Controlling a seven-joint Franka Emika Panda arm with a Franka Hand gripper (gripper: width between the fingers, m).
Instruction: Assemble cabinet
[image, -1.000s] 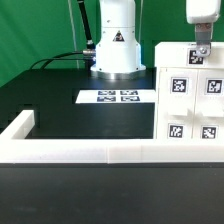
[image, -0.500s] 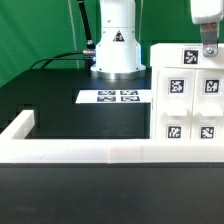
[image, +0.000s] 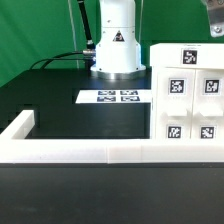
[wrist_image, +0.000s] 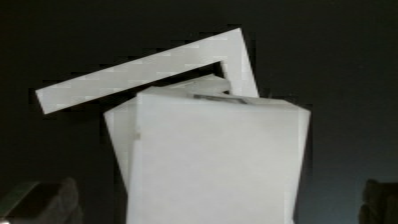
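The cabinet (image: 190, 95) is a white boxy unit with several black-and-white tags on its front. It stands at the exterior view's right, against the border rail. Only the tip of my gripper (image: 214, 22) shows at the top right edge, above the cabinet and apart from it. In the wrist view the cabinet (wrist_image: 214, 150) fills the middle. My gripper (wrist_image: 210, 205) is open, and its dark fingertips (wrist_image: 45, 205) stand wide apart on either side of the white body. It holds nothing.
A long low white border rail (image: 100, 152) runs along the front and turns back at the left. The marker board (image: 118, 97) lies mid-table before the robot base (image: 115, 45). A white L-shaped strip (wrist_image: 143, 75) shows behind the cabinet in the wrist view.
My gripper has risen straight up from the cabinet's top and is now almost out of the exterior view. The cabinet has moved slightly to the left.
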